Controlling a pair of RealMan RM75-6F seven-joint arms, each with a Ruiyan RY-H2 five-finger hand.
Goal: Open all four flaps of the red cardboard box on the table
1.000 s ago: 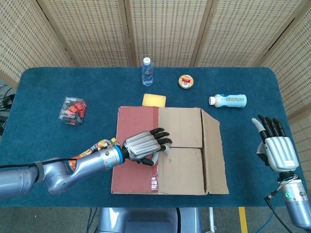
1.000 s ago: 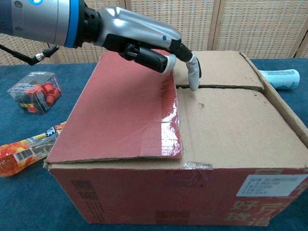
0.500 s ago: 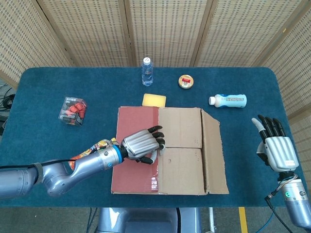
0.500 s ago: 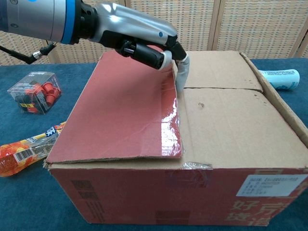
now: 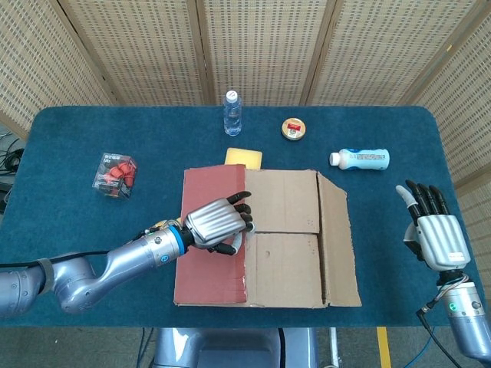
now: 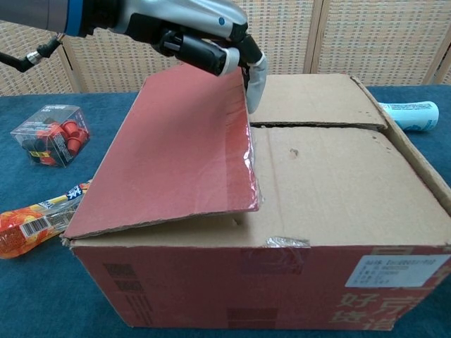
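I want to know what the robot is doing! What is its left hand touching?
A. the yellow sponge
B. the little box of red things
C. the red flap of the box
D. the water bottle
C. The left hand grips the edge of the red flap, which tilts up off the cardboard box; the bottle, the sponge and the little box lie apart from it on the table.

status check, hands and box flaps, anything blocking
Left hand grips the red flap edge, flap tilted up. Right hand open, off the box. Inner flaps flat, right flap open. Nothing blocking.
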